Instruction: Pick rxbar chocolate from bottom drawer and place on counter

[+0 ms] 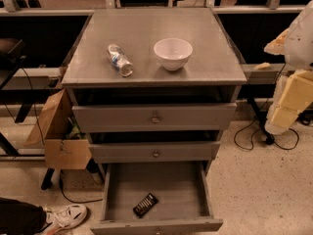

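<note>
The rxbar chocolate [145,204] is a small black bar lying flat on the floor of the bottom drawer [168,190], near its front left. The bottom drawer is pulled wide open. The counter [146,67] is the flat grey top of the cabinet. My arm [296,77], white and yellow, shows at the right edge. My gripper [277,42] points mostly down beside the counter's right edge, high above the drawer and far from the bar. It holds nothing that I can see.
A clear plastic bottle [120,60] lies on its side on the counter, left of a white bowl [172,53]. The two upper drawers [155,117] stand slightly ajar. A cardboard box [61,141] sits left of the cabinet. A shoe [66,216] is at the lower left and cables [254,136] lie on the floor at right.
</note>
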Available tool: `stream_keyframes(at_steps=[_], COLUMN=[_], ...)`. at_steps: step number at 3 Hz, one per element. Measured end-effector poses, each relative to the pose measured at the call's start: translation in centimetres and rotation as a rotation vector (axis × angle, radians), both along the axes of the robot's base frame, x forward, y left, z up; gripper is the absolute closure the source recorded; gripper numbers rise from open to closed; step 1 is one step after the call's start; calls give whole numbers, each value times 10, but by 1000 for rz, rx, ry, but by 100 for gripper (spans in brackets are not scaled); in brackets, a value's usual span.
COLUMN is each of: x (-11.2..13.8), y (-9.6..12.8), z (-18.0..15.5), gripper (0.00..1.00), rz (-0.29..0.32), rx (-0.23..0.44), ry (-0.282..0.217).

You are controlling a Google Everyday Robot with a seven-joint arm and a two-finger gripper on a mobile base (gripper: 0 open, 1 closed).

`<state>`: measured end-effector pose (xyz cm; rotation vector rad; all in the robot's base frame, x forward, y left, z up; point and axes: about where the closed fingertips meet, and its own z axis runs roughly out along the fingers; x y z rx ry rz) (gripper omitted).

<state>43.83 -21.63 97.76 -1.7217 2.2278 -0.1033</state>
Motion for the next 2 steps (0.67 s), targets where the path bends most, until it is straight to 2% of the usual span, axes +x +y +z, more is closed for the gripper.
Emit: stream_keyframes(at_steps=[1,2], x=[0,1], y=[0,12], z=[0,-8], gripper=[0,0], rz=[0,-30], rx=[0,50], ry=[0,-7])
